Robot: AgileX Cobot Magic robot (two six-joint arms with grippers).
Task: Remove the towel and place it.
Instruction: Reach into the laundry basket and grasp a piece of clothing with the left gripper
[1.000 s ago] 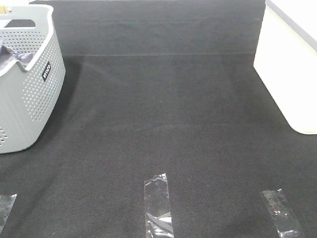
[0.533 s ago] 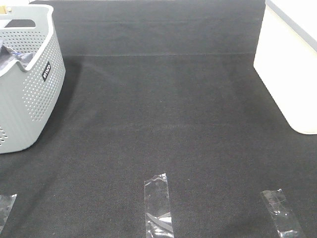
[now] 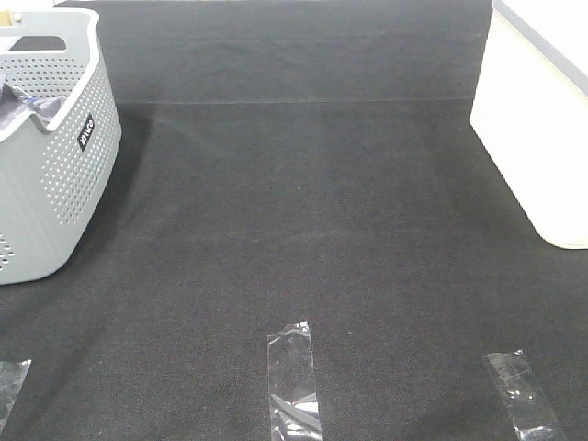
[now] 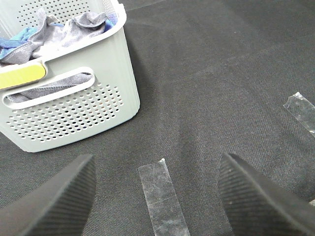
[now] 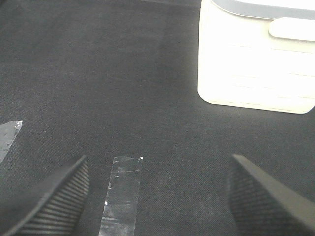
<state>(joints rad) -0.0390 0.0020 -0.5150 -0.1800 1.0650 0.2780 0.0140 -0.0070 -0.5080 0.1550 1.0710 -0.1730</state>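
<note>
The slate-grey towel (image 4: 74, 30) lies crumpled inside the pale perforated basket (image 4: 88, 113), beside a bright blue cloth (image 4: 15, 42); part of it shows through the handle slot. In the high view only a grey fold of the towel (image 3: 20, 103) peeks over the rim of the basket (image 3: 64, 175) at the far left. My left gripper (image 4: 155, 196) hangs open over the black mat a short way from the basket, nothing between its fingers. My right gripper (image 5: 157, 196) is open too, over bare mat near a white container. Neither gripper shows in the high view.
A white bin (image 3: 542, 129) stands at the right edge, seen as a white container (image 5: 256, 59) in the right wrist view. Strips of clear tape (image 3: 294, 381) (image 3: 522, 395) lie on the black mat (image 3: 303, 211) near its front edge.
</note>
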